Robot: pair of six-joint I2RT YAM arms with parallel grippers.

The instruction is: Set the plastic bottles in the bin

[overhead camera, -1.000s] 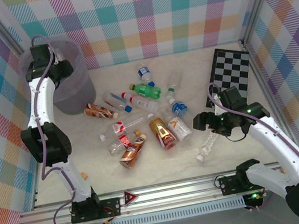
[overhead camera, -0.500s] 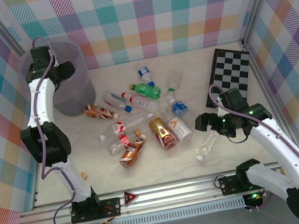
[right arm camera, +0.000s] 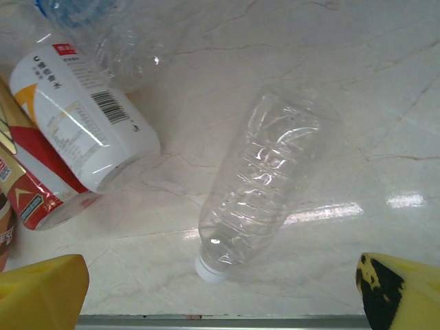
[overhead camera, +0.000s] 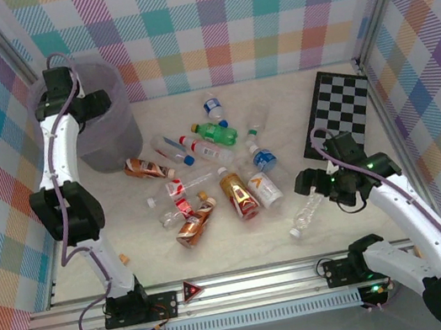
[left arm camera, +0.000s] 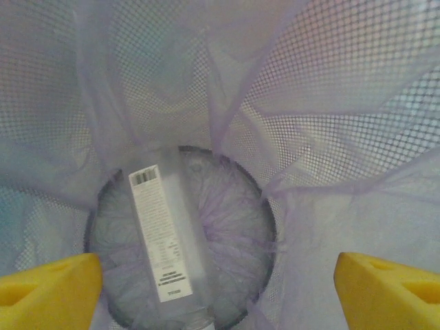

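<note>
right arm (overhead camera: 398, 202) has edged slightly nearer; left arm (overhead camera: 61, 159) unmoved over the bin (overhead camera: 118, 140). left hand (left arm camera: 218, 292) open, a labelled bottle (left arm camera: 168, 240) lying flat on the bin floor beneath it. right hand (right arm camera: 220, 292) open (nothing held) above a clear bottle (right arm camera: 265, 179) on the bench (right arm camera: 385, 89); other bottles (overhead camera: 222, 173) scattered mid-bench.

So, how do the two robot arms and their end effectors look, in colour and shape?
The left arm and the right arm have white tubular links and black joint housings, with a lilac cable along each. The left end effector and the right end effector are black, with yellow foam-like fingertips; one right fingertip has black smudges. Green lights glow on the right arm.
</note>
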